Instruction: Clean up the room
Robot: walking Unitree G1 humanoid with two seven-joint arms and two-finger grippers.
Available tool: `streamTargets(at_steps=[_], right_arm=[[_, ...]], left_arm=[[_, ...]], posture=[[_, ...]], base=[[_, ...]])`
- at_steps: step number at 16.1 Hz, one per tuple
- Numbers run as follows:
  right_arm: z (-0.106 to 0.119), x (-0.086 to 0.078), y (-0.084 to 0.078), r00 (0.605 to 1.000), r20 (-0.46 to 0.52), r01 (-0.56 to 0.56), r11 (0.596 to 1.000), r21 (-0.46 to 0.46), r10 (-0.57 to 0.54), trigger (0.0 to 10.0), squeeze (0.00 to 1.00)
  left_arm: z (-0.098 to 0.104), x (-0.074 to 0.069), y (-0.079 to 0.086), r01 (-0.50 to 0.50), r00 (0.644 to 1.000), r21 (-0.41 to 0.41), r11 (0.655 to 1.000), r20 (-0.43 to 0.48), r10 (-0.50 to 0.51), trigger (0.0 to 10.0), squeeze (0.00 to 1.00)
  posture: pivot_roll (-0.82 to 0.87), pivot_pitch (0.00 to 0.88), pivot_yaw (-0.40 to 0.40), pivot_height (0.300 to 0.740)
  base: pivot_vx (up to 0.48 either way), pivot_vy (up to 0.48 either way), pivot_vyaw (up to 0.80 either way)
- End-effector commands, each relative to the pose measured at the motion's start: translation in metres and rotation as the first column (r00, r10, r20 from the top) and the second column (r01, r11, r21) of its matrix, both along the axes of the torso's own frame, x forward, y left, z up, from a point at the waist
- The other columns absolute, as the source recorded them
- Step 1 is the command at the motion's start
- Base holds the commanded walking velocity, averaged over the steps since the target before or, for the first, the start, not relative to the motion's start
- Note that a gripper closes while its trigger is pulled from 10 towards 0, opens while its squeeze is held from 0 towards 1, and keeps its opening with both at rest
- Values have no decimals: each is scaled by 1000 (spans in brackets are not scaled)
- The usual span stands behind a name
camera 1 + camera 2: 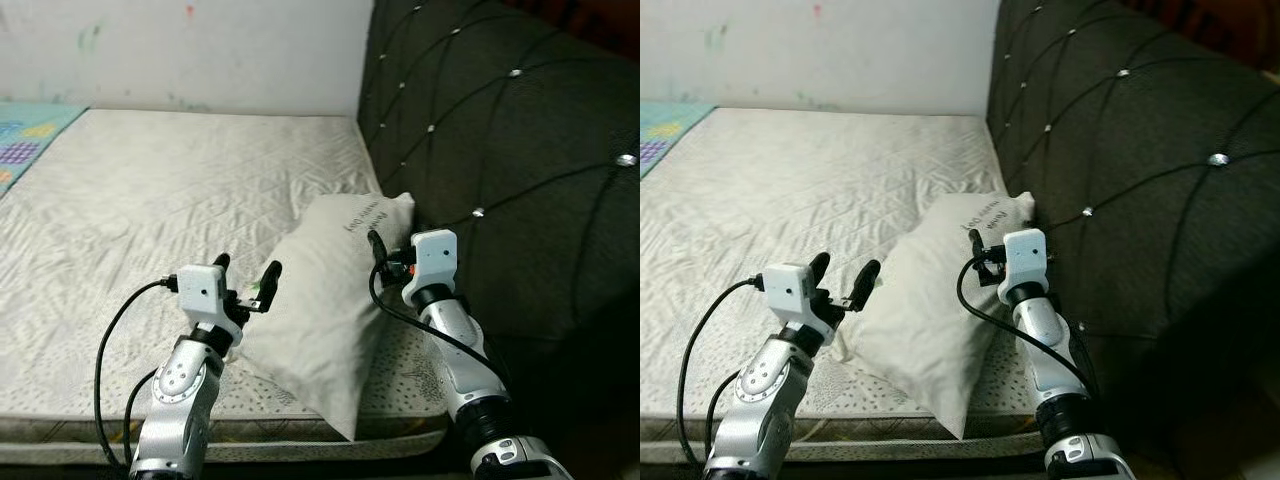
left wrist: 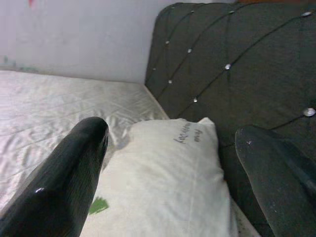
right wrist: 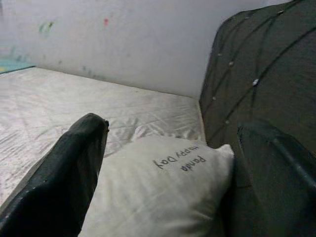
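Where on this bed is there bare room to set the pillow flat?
The mattress lies bare from the pillow across to the wall and the play mat. It is crowded by the headboard: the pillow lies against it, with the open left gripper and open right gripper flanking it.

Pillow (image 1: 335, 300): matt off-white cloth, lightly creased, printed with dark lettering. Mattress (image 1: 150, 210): pale quilted fabric with a faint sheen; headboard (image 1: 520, 170): dark tufted cloth set with shiny studs. Gripper fingers (image 2: 64, 182): smooth glossy black plastic.
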State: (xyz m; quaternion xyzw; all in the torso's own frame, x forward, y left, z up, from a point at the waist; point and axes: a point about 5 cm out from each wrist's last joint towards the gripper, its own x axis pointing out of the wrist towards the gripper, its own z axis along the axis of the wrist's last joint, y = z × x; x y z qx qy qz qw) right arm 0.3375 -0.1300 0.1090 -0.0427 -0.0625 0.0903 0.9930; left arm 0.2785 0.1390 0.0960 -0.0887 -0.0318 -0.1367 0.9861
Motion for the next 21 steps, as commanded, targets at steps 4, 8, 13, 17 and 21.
streamTargets(at_steps=[4,8,13,17,21], right_arm=[[-2,-2,-16,999,-20,25,1000,-13,-25,10000,0],[-3,-7,-26,998,-22,57,998,-23,-57,10000,0],[-7,-12,-42,994,-41,105,994,-23,-106,10000,0],[-6,-13,-44,995,-49,89,995,-43,-91,10000,0],[-4,-11,-44,995,-51,89,995,-54,-91,10000,0]], left_arm=[[-2,-10,9,-24,999,-2,1000,-21,24,10000,0],[-3,-19,5,9,999,1,1000,-42,-9,10000,0],[-3,-21,5,18,998,3,1000,-52,-18,10000,0],[0,-21,4,-10,999,-11,1000,-42,10,10000,0],[2,-23,-1,23,999,-21,1000,-30,-23,10000,0]], posture=[[-36,0,-34,740],[-43,0,-18,740],[-49,21,-12,740],[-48,22,-33,740],[-52,35,-50,740]], base=[[0,0,0],[0,445,0],[0,459,0],[0,148,0],[0,0,-159]])
